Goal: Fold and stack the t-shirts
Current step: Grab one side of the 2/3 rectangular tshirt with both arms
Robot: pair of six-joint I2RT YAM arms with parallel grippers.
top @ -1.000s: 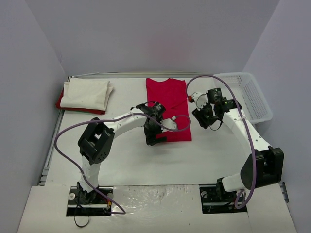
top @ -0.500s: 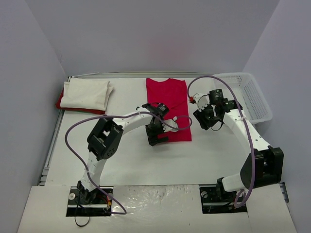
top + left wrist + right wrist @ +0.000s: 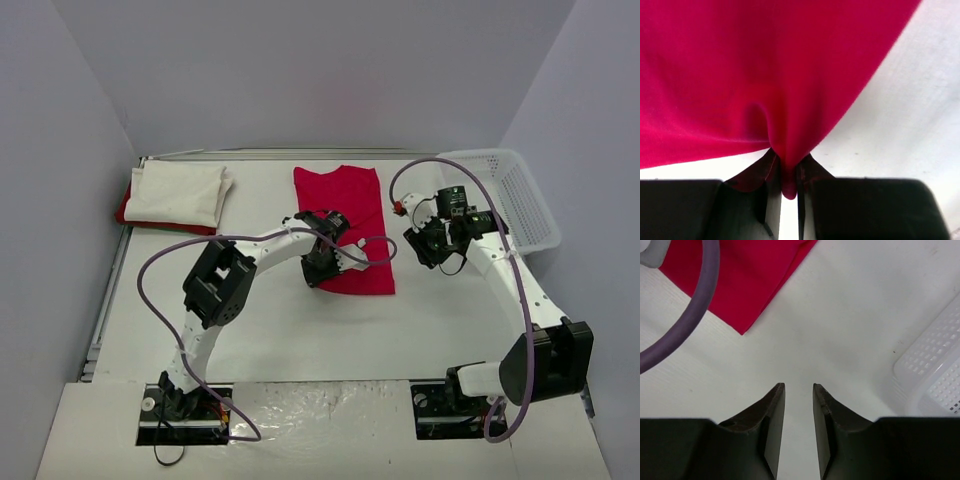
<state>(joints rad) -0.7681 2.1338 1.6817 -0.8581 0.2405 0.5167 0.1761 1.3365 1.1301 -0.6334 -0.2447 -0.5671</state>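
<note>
The left gripper (image 3: 789,172) is clamped tight on a fold of the red t-shirt (image 3: 765,75), and a small tongue of red cloth pokes out between its fingers (image 3: 756,176). Red fills about half of that wrist view, the shirt's outline is cut off and white table (image 3: 910,100) shows at right and below the cloth at left. From the top camera the left gripper (image 3: 318,272) is hard to make out beneath its black wrist. The red t-shirt (image 3: 345,215) shows whole there: a long folded rectangle lying mid-table, gripped near its near left corner.

The right gripper (image 3: 799,390) holds nothing, its jaws a narrow gap apart above bare table. A corner of the red t-shirt (image 3: 740,275) and a purple cable (image 3: 695,315) lie at upper left, the white basket (image 3: 935,370) at right. The top view places the right gripper (image 3: 428,248) between shirt and basket (image 3: 520,200). Only that view shows the far left corner, where a folded white t-shirt (image 3: 178,193) lies on another red t-shirt (image 3: 125,212), mostly hidden.
</note>
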